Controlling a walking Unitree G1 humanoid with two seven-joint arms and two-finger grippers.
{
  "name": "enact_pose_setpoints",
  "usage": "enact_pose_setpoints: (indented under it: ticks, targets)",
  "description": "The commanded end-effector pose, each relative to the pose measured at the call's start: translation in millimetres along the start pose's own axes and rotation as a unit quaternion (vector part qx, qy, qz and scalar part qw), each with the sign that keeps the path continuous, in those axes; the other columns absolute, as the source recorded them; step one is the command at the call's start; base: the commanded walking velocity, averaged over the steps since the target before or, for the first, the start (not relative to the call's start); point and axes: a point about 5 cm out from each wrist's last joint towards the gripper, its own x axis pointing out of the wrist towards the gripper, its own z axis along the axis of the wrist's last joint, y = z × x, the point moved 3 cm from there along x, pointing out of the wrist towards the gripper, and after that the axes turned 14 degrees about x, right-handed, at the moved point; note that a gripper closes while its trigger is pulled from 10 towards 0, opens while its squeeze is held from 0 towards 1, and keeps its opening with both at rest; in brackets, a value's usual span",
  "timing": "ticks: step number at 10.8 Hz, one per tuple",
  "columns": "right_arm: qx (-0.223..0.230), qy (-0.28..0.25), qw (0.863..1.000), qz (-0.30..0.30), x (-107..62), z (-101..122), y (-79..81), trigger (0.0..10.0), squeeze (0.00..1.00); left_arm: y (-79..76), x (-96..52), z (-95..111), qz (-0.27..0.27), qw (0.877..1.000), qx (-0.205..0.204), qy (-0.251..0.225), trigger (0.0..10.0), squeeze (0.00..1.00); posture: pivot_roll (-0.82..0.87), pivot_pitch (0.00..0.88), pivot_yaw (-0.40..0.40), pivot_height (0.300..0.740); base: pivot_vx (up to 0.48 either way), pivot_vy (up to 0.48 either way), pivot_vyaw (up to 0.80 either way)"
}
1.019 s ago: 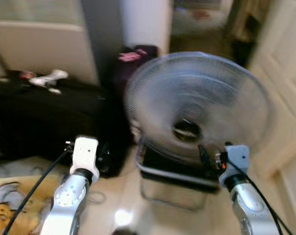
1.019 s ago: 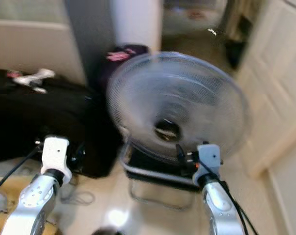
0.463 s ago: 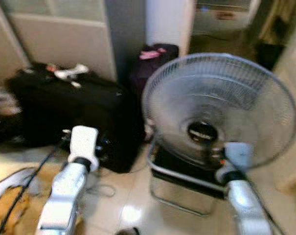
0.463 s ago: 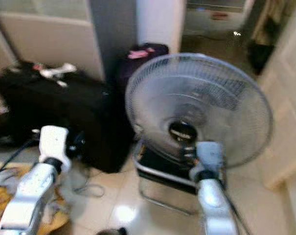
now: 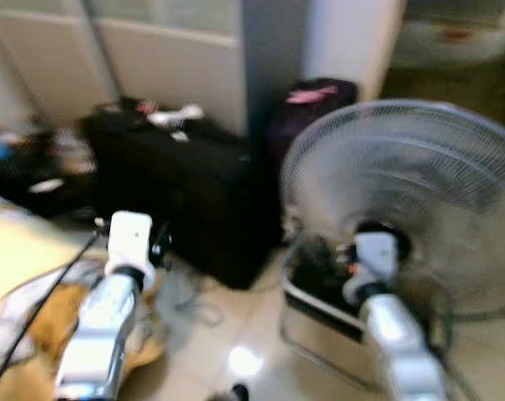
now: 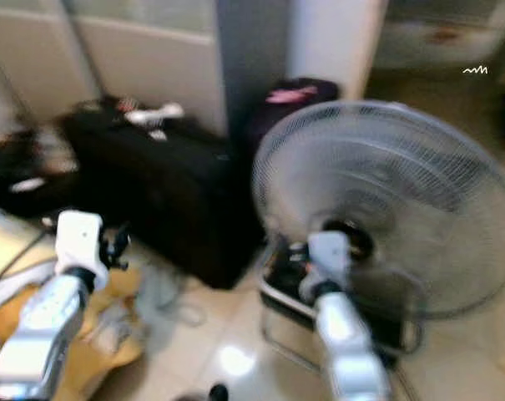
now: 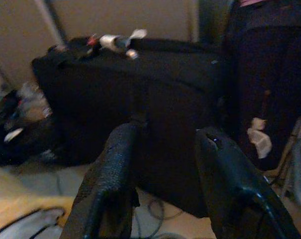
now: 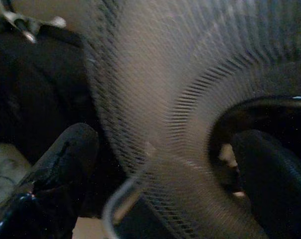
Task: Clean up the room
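Note:
My left gripper is raised and open, holding nothing, and it points at a large black suitcase lying on the floor. A small white item rests on top of the suitcase. My right gripper is open too, with nothing between its fingers, close in front of the grille of a big grey floor fan. A patterned yellow blanket lies at the lower left, under my left arm. The pictures are blurred.
A dark bag with something pink on it stands behind the suitcase, by a white wall. Dark clutter is heaped at the far left. A cable trails over the pale tiles. A metal frame stands low beneath the fan.
The whole picture has slid right, so the camera has turned left: the fan now sits at the right edge and more clutter shows at the left. Both arms stay raised.

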Motion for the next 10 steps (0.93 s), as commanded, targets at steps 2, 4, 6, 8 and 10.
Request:
enact_pose_setpoints:
  ticks: [2,4,6,8,10]
  targets:
    - [-0.006,0.0,1.0,-0.015,6.6,12,-10.3,10.0,1.0,-3.1,7.2,12,0.002,1.0,0.014,-0.013,10.0,0.0,0.0,0.0,0.025,0.74,0.0,0.126,0.4]
    - [0.014,-0.009,1.0,0.002,10.1,14,-9.8,10.0,0.0,-11.4,7.6,13,-0.013,1.0,0.015,-0.017,10.0,0.0,0.02,0.0,0.001,0.74,0.0,0.257,0.0]
    - [0.026,0.015,0.999,0.014,10.6,6,-9.7,10.0,0.0,-12.0,11.0,15,-0.008,1.0,0.02,-0.02,10.0,0.0,0.01,0.0,0.005,0.74,0.0,0.266,0.0]
    - [0.036,0.009,0.999,0.033,14.1,12,-2.6,10.0,0.0,-7.8,13.4,18,-0.003,1.0,0.02,-0.023,10.0,0.0,0.02,0.0,0.009,0.74,0.0,0.268,0.0]
    - [0.043,0.01,0.998,0.038,16.9,11,-3.0,10.0,0.0,-4.9,15.4,19,0.001,0.999,0.022,-0.023,10.0,0.0,0.02,0.0,0.014,0.74,0.0,0.268,0.2]
